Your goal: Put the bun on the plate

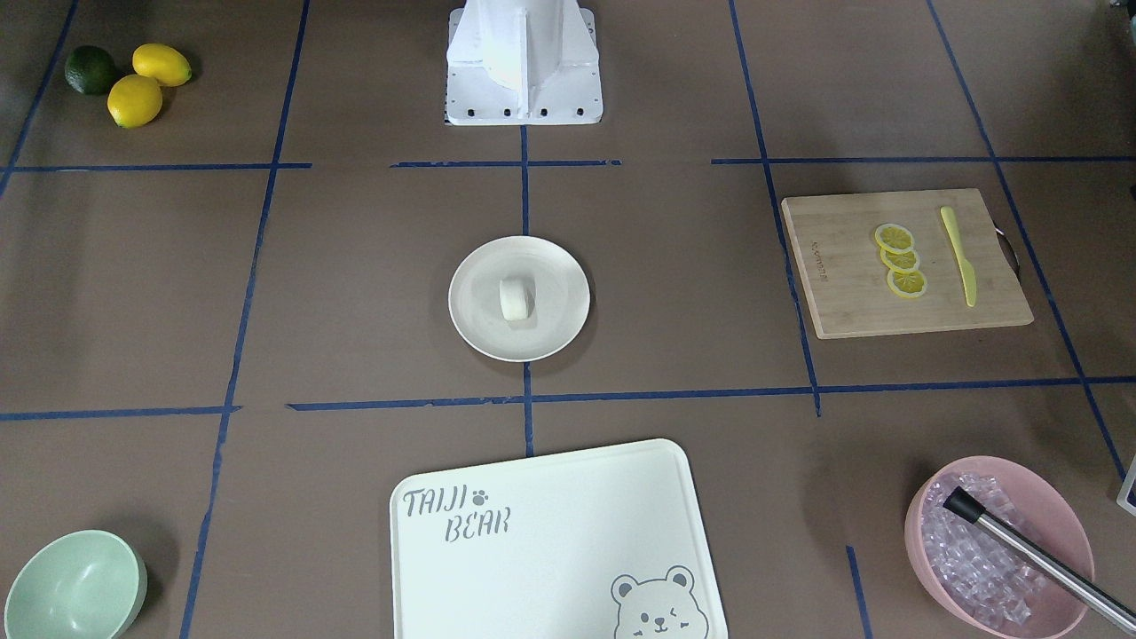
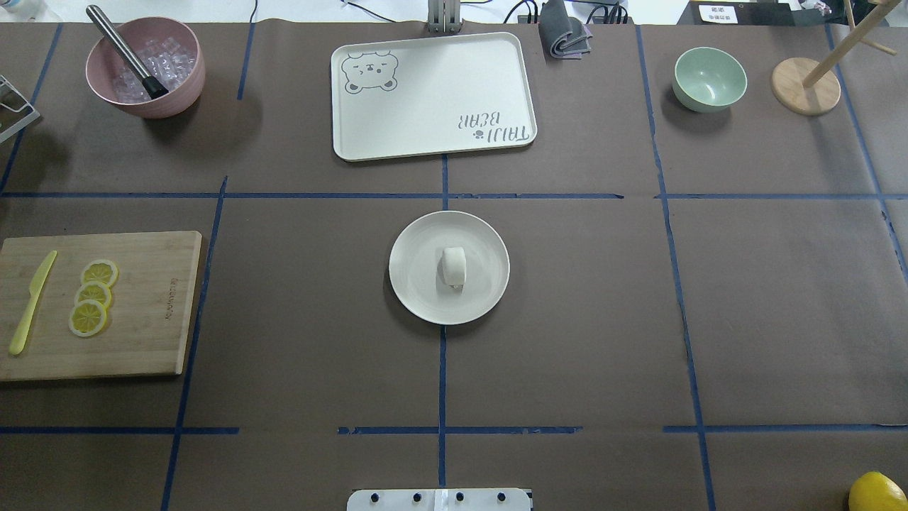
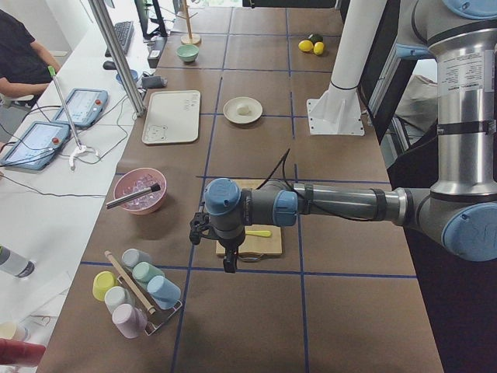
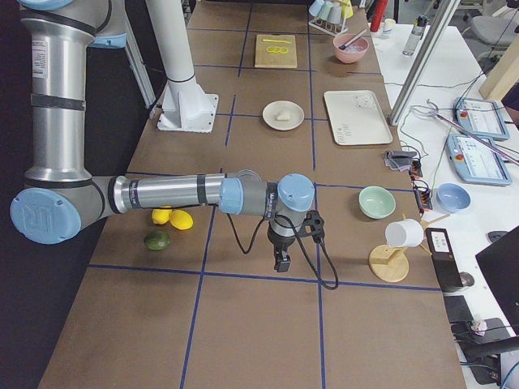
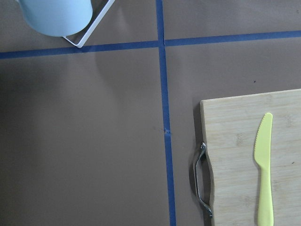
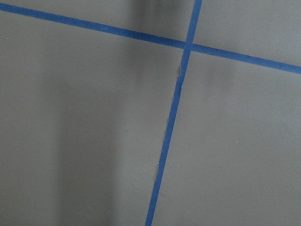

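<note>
The small white bun (image 2: 453, 267) lies on the round cream plate (image 2: 418, 266) at the table's centre, also seen from the front as bun (image 1: 515, 299) on plate (image 1: 557, 293). Neither arm is near it. In the exterior left view my left gripper (image 3: 231, 264) hangs over the cutting board end of the table, far from the plate (image 3: 231, 114). The exterior right view has my right gripper (image 4: 280, 263) hanging over bare table at the opposite end, far from the plate (image 4: 293, 121). Whether either gripper is open or shut I cannot tell.
A bear-print tray (image 2: 433, 96) lies beyond the plate. A pink bowl (image 2: 145, 67) with ice and a metal rod, and a cutting board (image 2: 142, 305) with lemon slices and a yellow knife, are on the left. A mint bowl (image 2: 709, 78) and wooden stand (image 2: 805, 85) are on the right.
</note>
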Motion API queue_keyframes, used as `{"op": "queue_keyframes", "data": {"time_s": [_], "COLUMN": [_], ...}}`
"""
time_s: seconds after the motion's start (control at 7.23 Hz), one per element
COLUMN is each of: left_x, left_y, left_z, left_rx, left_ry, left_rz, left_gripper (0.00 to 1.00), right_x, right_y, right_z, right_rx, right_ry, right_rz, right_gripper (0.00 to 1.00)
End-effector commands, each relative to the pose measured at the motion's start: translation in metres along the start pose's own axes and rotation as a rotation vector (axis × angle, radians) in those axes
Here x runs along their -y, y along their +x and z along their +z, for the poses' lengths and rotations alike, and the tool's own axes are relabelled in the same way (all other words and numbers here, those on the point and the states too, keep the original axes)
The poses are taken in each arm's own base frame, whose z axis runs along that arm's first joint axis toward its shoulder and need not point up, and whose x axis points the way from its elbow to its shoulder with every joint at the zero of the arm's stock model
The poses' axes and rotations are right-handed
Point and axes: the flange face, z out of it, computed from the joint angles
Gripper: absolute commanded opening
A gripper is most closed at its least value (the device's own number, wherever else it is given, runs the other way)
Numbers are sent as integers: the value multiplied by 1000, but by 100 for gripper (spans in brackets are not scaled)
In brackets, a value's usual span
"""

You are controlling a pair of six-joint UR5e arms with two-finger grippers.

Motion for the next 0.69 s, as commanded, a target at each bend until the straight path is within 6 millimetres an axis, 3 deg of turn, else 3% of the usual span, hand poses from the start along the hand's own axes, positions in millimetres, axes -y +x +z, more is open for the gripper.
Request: {"op": "queue_keyframes", "data": {"time_s": [0.0, 0.55], "left_x": [-2, -5], "left_y": [0, -5], "left_z": [0, 4], "left_rx": [-2, 4], "left_ry": [-3, -13], "left_rz": [-3, -16], "left_gripper": [100, 100], "right_x": [0, -1], "right_y": [0, 0], "right_z": [0, 1], "right_rx": [0, 2], "right_ry": [0, -1], "right_rz": [3, 8], "right_gripper": [100, 100]}}
